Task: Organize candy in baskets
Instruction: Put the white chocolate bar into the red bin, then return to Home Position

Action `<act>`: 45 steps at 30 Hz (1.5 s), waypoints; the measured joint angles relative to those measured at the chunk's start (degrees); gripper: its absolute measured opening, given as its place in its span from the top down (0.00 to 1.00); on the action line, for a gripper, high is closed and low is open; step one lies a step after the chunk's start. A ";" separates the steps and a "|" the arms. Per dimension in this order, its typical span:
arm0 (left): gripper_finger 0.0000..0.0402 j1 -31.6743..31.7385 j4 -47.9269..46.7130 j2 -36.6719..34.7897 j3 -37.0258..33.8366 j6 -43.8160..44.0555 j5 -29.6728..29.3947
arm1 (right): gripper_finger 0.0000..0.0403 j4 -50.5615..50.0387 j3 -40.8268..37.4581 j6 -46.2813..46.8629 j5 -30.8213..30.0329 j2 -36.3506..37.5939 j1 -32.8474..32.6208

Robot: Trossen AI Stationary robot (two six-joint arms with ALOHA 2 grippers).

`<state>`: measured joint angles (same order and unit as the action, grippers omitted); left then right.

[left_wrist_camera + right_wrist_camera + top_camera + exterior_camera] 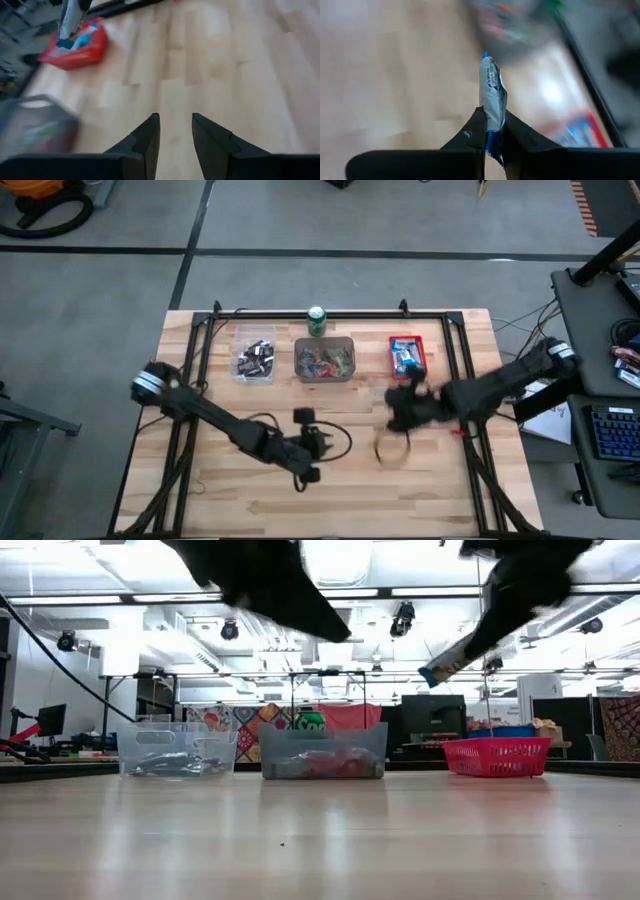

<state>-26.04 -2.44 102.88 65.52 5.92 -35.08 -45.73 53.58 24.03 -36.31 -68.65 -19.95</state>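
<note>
Two sets of jaws are in play, and only one is loaded. A blue-and-white mini bar (492,87) is pinched upright between the pressed-together jaws of the right gripper (493,131), which is held above the tabletop (440,480) just in front of the red basket (407,356). Several blue-and-white pieces are already seen lying in that basket. The step in hand is judged to be the carrying of this bar to its bin; the next move calls for the wrapper to be brought over the red rim and the jaws parted so that it drops inside, not onto the wood.

The left gripper (176,134) is held well above bare boards near the middle front, its jaws spread a little with nothing between them. No loose sweets can be made out beneath it, though the view is blurred. The clear basket (255,360) and the grey basket (325,360) stand in a row beside the red one, with a green can (317,320) behind them.
</note>
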 joint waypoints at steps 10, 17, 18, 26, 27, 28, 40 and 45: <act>0.76 -0.56 -15.05 -16.97 -5.68 -3.39 -3.34 | 0.90 -4.43 -0.30 1.47 20.69 3.70 43.82; 0.76 -1.54 -7.81 -31.05 -16.63 -2.54 -3.45 | 0.76 -3.37 -0.31 -5.66 25.78 -0.56 56.49; 0.76 -1.71 -6.54 -33.10 -18.48 -2.41 -3.42 | 0.74 -3.23 -0.31 -6.12 25.81 -0.94 56.90; 0.82 -7.44 -4.28 -48.36 -33.72 6.59 -3.29 | 0.63 1.96 -1.18 -10.63 27.67 0.69 54.40; 0.83 -8.29 -3.75 -50.24 -35.56 7.76 -3.27 | 0.63 4.24 -1.98 -11.98 28.41 1.72 53.40; 0.84 -9.12 -3.29 -51.89 -37.40 8.96 -3.28 | 0.63 6.85 -2.95 -13.64 29.51 2.85 52.30; 0.99 -11.73 11.30 -69.51 -53.85 6.91 -3.29 | 0.72 38.85 -24.17 -22.56 42.76 22.31 38.88; 1.00 -10.25 27.16 -72.11 -60.03 -0.92 -1.92 | 0.76 45.87 -31.97 -21.81 42.79 29.74 36.01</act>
<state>-36.29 24.73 30.77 5.49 5.00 -37.00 0.14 21.61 2.22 6.48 -38.90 16.06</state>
